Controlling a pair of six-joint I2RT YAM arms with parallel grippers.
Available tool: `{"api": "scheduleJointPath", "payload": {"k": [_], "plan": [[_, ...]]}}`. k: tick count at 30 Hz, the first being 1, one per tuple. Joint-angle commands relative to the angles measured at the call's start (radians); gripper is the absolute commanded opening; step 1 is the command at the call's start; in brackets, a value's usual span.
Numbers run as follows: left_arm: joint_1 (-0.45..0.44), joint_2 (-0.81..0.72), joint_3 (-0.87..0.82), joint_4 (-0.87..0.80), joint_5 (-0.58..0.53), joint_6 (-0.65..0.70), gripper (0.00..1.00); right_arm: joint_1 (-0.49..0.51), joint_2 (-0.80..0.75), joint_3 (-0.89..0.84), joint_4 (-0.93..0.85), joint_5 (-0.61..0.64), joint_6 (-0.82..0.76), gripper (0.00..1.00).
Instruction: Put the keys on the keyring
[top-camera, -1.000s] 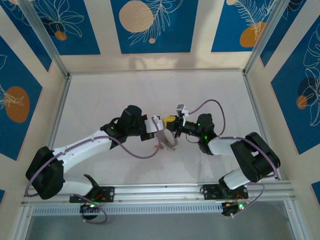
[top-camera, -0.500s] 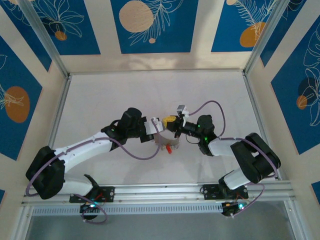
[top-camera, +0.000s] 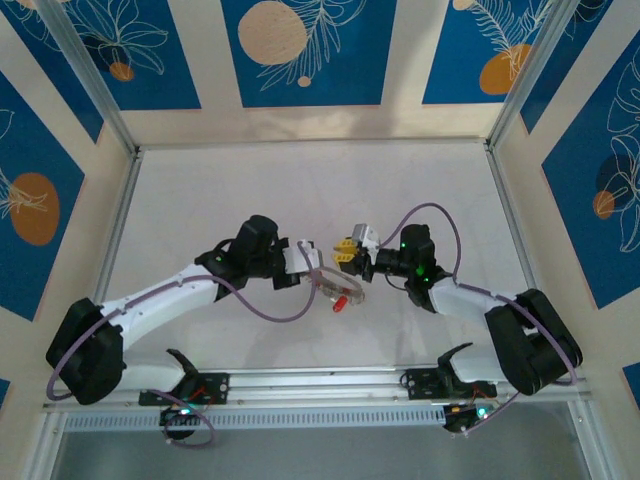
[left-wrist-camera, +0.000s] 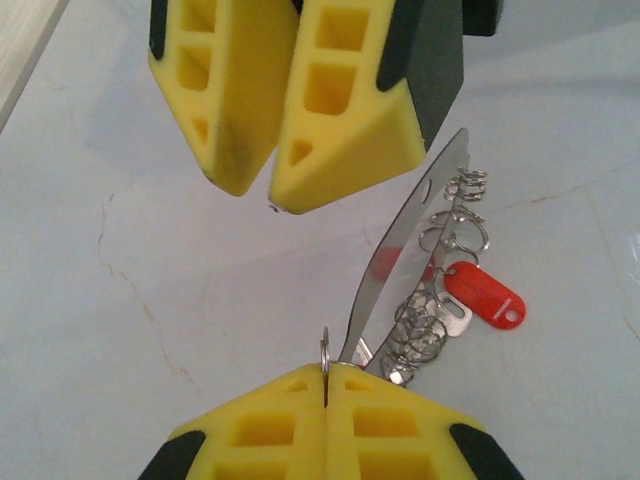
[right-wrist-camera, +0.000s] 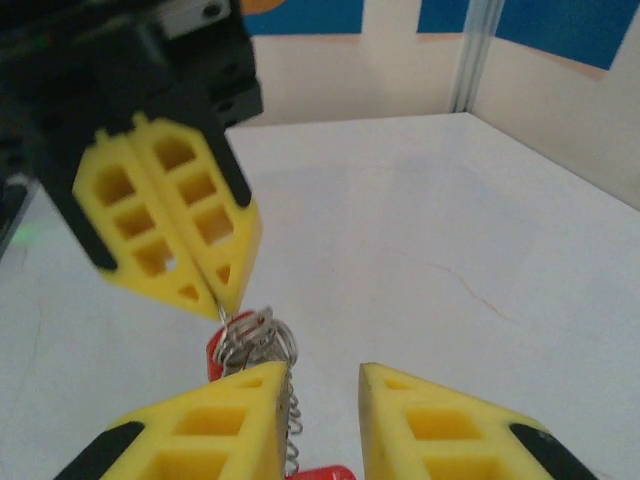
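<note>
My left gripper (top-camera: 312, 265) (left-wrist-camera: 327, 368) is shut on the rim of the keyring (left-wrist-camera: 410, 240), a thin silvery hoop that slants away from its pads. Several small wire rings (left-wrist-camera: 425, 325) hang on the hoop, with the keys (left-wrist-camera: 452, 315) and a red tag (left-wrist-camera: 485, 297) among them. From above, the keyring (top-camera: 328, 283) hangs below the two grippers with a red tag (top-camera: 340, 302) at its low end. My right gripper (top-camera: 345, 255) (right-wrist-camera: 325, 385) faces the left one, open. The hoop's edge and rings (right-wrist-camera: 255, 335) hang beyond and below its left finger (right-wrist-camera: 215, 420).
The white table (top-camera: 300, 190) is walled by pale panels and metal posts (top-camera: 120, 150). A metal rail (top-camera: 320, 382) runs along the near edge, where both arm bases are bolted. Thin cracks (left-wrist-camera: 125, 280) mark the tabletop.
My right gripper has opened from shut, and that arm has stretched out to the right. The keyring with its red tag has shifted slightly right and lower. The left gripper stays shut.
</note>
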Motion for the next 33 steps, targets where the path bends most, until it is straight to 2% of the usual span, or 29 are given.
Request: {"api": "scheduleJointPath", "payload": {"k": [1, 7, 12, 20, 33], "plan": [[0.019, -0.036, 0.038, -0.067, 0.067, 0.053, 0.0, 0.0, -0.018, 0.039, -0.114, -0.043, -0.2, 0.29], [0.027, -0.041, 0.056, -0.131, 0.134, 0.106, 0.0, 0.0, 0.017, 0.122, -0.271, -0.115, -0.408, 0.32], [0.031, -0.038, 0.061, -0.153, 0.164, 0.132, 0.0, 0.006, 0.078, 0.171, -0.287, -0.201, -0.495, 0.31], [0.04, -0.044, 0.062, -0.2, 0.185, 0.186, 0.0, 0.04, 0.156, 0.211, -0.306, -0.231, -0.692, 0.28], [0.064, -0.043, 0.085, -0.261, 0.257, 0.233, 0.0, 0.098, 0.221, 0.279, -0.399, -0.311, -0.793, 0.32]]}}
